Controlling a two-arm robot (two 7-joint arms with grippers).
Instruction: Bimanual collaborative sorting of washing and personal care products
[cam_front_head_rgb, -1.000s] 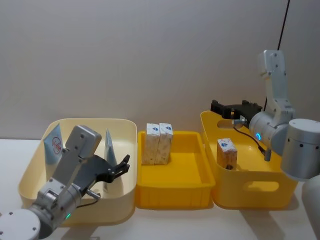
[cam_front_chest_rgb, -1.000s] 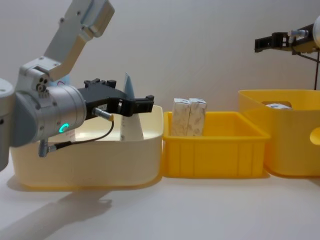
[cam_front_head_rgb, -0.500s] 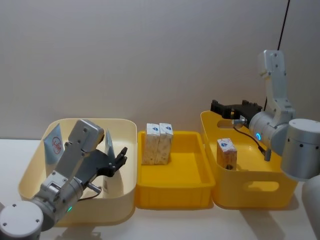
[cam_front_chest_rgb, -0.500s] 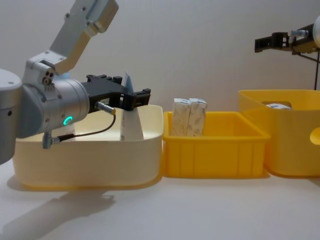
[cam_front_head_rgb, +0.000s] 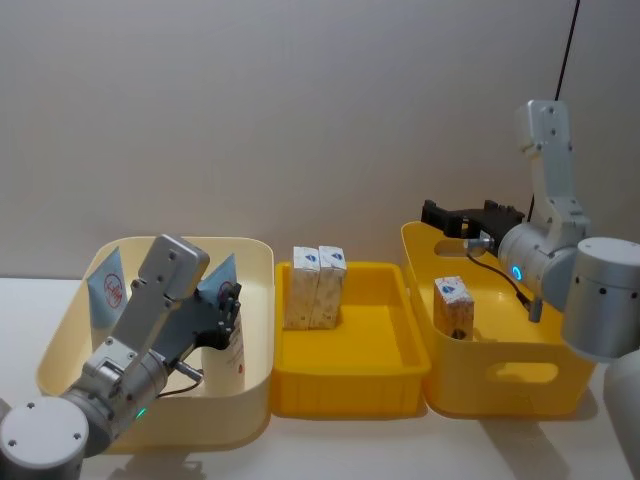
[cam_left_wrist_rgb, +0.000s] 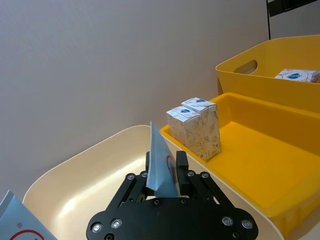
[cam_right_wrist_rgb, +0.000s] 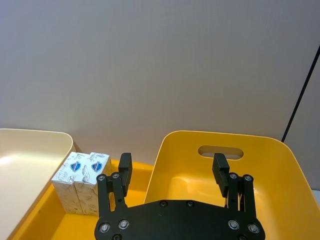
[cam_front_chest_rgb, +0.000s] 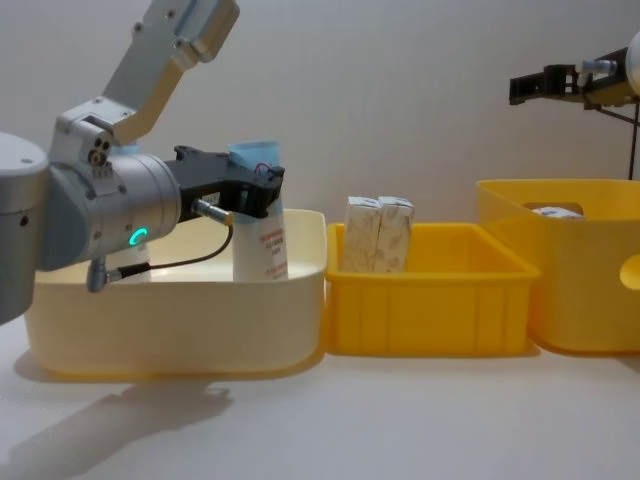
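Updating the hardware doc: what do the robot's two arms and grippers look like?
Both arms are silver-grey rounded cylindrical links. The left arm has a green-cyan lit ring and a thin black cable looping beneath; the right arm has a blue lit ring and black cable. The left gripper and right gripper are matte black: flat screw-studded plate, two slim fingers.

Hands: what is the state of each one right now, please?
Left hand: closing on a squeeze tube, in the cream bin.
Right hand: open, holding nothing, above the yellow bin.
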